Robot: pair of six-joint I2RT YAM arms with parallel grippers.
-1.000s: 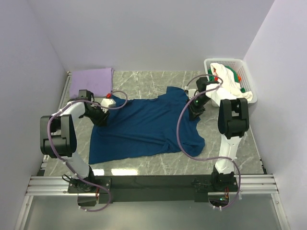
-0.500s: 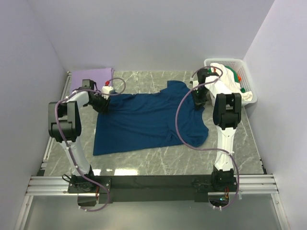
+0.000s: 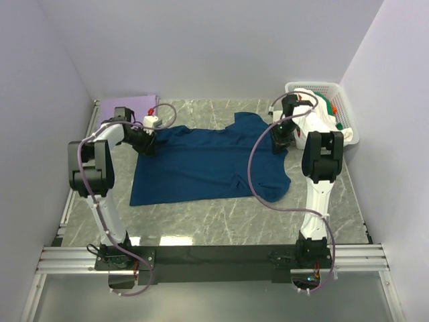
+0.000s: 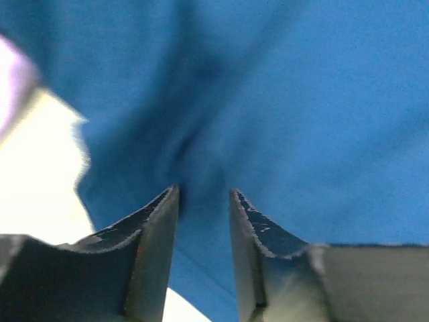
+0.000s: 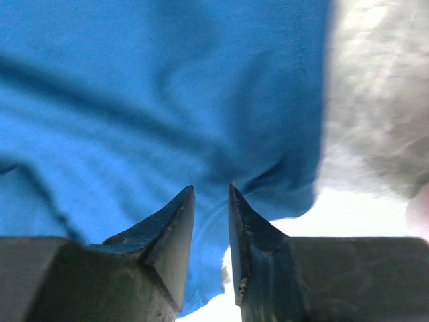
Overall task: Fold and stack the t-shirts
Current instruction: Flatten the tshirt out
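On the worktop: grey marble (image 3: 221, 221) is carrying everything, with both arms reaching out to its far half.
Navy tee: it (image 3: 208, 168) is lying spread flat across the middle, one sleeve pointing at the far edge, the hem side trailing toward the near left.
Basket: it (image 3: 348, 115) is sitting in the far right corner, with a white tee (image 3: 333, 125) spilling over its rim and a green tee (image 3: 327, 102) showing behind.
Lavender tee: it (image 3: 127, 106) is lying folded in the far left corner, just beside the navy one.
Left claw: it (image 4: 204, 194) is bearing down on the navy tee's far left corner. Its jaws are standing a narrow way apart with cloth creasing toward the gap. I cannot tell whether it is pinching the cloth.
Right claw: it (image 5: 212, 191) is sitting at the tee's far right edge, near the basket. Its jaws are likewise standing slightly apart with folds running into the gap, and the grip is unclear.
Handling: the tee is looking soft, light and limp. It is likely to sag and wrinkle when lifted and to drag over the marble.
Where to hold: pinching two matching corners of one edge at once, one per claw, is looking best for keeping the fold line straight.
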